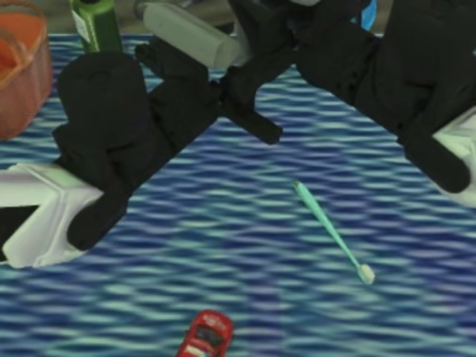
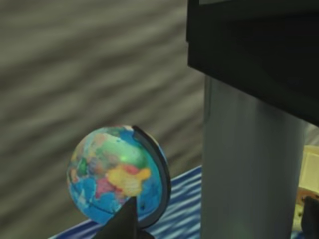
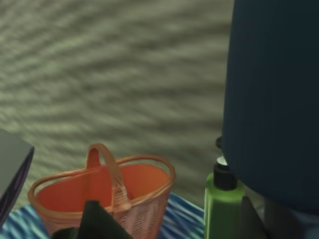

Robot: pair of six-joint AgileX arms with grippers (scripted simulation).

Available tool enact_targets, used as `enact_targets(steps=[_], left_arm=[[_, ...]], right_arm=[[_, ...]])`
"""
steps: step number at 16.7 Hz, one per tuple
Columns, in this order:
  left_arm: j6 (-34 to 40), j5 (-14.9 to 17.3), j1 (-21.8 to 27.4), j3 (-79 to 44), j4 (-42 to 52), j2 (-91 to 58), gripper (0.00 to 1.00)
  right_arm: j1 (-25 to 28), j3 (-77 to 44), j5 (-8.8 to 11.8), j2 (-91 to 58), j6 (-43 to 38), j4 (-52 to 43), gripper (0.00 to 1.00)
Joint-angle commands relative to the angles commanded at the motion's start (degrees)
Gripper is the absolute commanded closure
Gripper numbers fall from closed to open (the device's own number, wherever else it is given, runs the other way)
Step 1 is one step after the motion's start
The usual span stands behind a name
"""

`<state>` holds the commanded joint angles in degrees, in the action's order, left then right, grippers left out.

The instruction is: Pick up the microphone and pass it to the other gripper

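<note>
Left gripper (image 1: 223, 100) and right gripper (image 1: 260, 37) meet on the far side of the toothbrush (image 1: 331, 232), high over the blue rippled table (image 1: 223, 223). Their black bodies overlap in the top view. How far either one is open, and which has hold of anything, cannot be told from any view.

The microphone (image 1: 190, 31) sits at this meeting point, beyond the toothbrush and to its left. In the top view only its pale grey handle shows, lying slantwise. The left wrist view adds the handle (image 2: 249, 174) seen close and upright, beneath a black block, with a globe (image 2: 117, 174) behind. The right wrist view alone shows the dark navy head (image 3: 274, 89), large and close. It also shows an orange basket (image 3: 149, 167) and a green bottle (image 3: 222, 209).

Both arms reach inward from the table's sides, the left from left of the toothbrush and the right from its right.

The top view places the basket (image 1: 18, 67) and bottle (image 1: 97, 22) far left of the toothbrush. A red toy car (image 1: 207, 335) lies nearer than the toothbrush, to its left.
</note>
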<state>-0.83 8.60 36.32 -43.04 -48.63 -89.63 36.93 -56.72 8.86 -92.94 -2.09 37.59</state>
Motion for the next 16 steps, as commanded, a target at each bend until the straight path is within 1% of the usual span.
enact_targets(steps=[4, 5, 7, 9, 13, 15, 16], left_arm=[[0.0, 0.0, 0.0, 0.0, 0.0, 0.0, 0.0], [-1.0, -1.4, -0.9, 0.6, 0.0, -0.6, 0.0], [-1.0, -1.3, -1.2, 1.5, 0.2, 0.4, 0.0], [-1.0, -1.0, -2.0, 4.4, 0.8, 3.7, 0.0], [-1.0, 0.0, -3.7, 12.0, 2.2, 13.2, 0.0], [-0.9, 0.4, -4.1, 14.3, 2.5, 15.7, 0.0], [-0.9, 0.4, -4.2, 14.6, 2.6, 16.0, 0.0]], right_arm=[[0.0, 0.0, 0.0, 0.0, 0.0, 0.0, 1.0], [-0.2, -0.5, -0.8, 0.6, 0.5, 0.0, 1.0], [-0.7, -0.1, -0.4, 1.0, 0.4, -0.1, 1.0], [-2.1, 1.3, 1.1, 2.2, 0.2, -0.1, 1.0], [-5.5, 4.3, 5.1, 5.5, 0.2, 0.1, 1.0], [-6.7, 5.4, 6.3, 6.5, 0.2, 0.2, 1.0], [-6.9, 5.5, 6.5, 6.7, 0.2, 0.2, 1.0]])
